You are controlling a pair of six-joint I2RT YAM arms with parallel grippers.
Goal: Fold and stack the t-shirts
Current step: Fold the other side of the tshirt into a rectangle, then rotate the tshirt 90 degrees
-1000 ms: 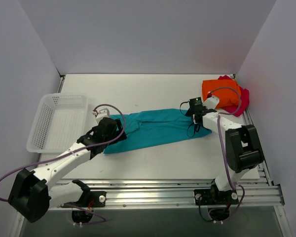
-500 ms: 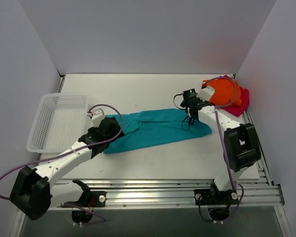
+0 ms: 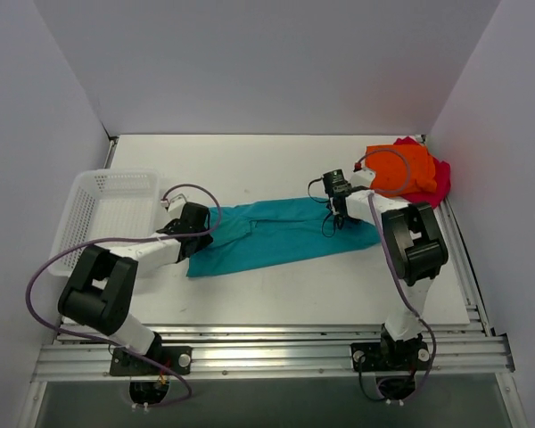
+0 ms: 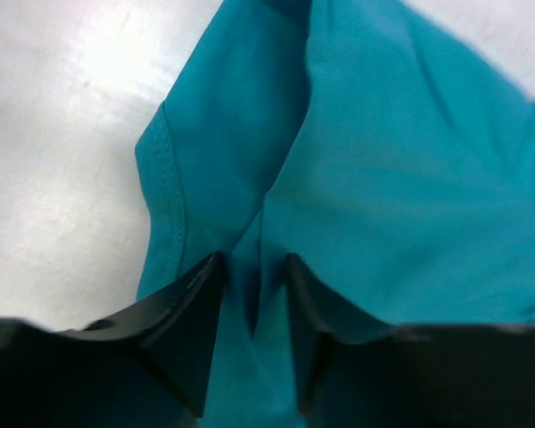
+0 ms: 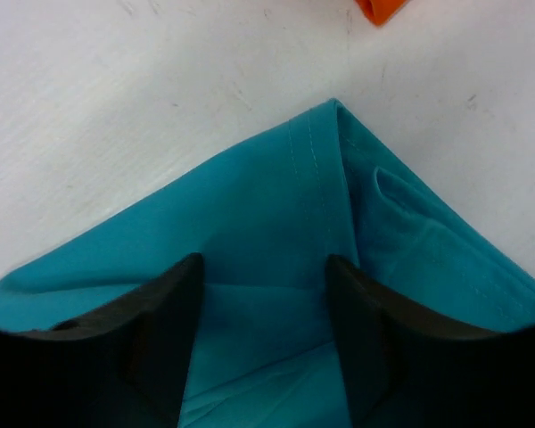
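The teal t-shirt (image 3: 276, 234) lies in a long folded band across the middle of the table (image 3: 250, 160). My left gripper (image 3: 203, 223) is down on its left end. In the left wrist view the left gripper (image 4: 252, 260) has narrow jaws pinching a raised fold of teal t-shirt (image 4: 401, 160). My right gripper (image 3: 337, 198) rests on the shirt's upper right corner. The right gripper (image 5: 264, 260) has its jaws apart, pressed onto the teal t-shirt (image 5: 276, 223). The orange t-shirt (image 3: 399, 168) lies folded on the pink t-shirt (image 3: 439, 178) at the far right.
A white mesh basket (image 3: 80, 192) stands at the table's left edge, close to the left arm. White walls close in the back and both sides. An orange t-shirt corner (image 5: 379, 9) shows at the top of the right wrist view.
Both arms have lowered and reached farther onto the shirt's ends. Both grippers have gone from wide open to partly closed, the left one gathering a fold of teal cloth.
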